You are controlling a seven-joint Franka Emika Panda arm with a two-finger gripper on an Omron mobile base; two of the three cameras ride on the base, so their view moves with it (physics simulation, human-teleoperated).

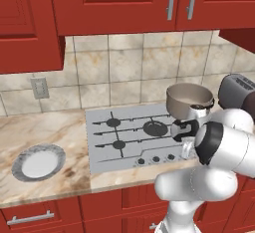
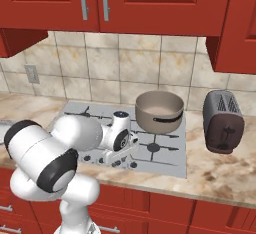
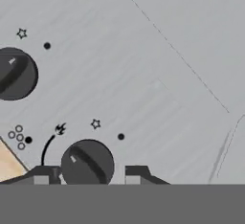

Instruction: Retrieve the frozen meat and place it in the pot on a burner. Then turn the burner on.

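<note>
The gripper [image 3: 88,176], its jaws parted a knob's width and holding nothing, sits low over the cooktop [image 1: 102,150] with a dark burner knob [image 3: 87,163] between its fingertips, while the pot [image 2: 159,111] stands on a rear burner near the toaster [image 2: 223,120].

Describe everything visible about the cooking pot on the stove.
The round grey-brown metal cooking pot has a pale inside and a dark handle on its side. It stands upright on the back right burner of the flat grey cooktop, beside the dark grey toaster but apart from it. No lid is on it. What lies inside cannot be made out. Nothing else touches it.
</note>
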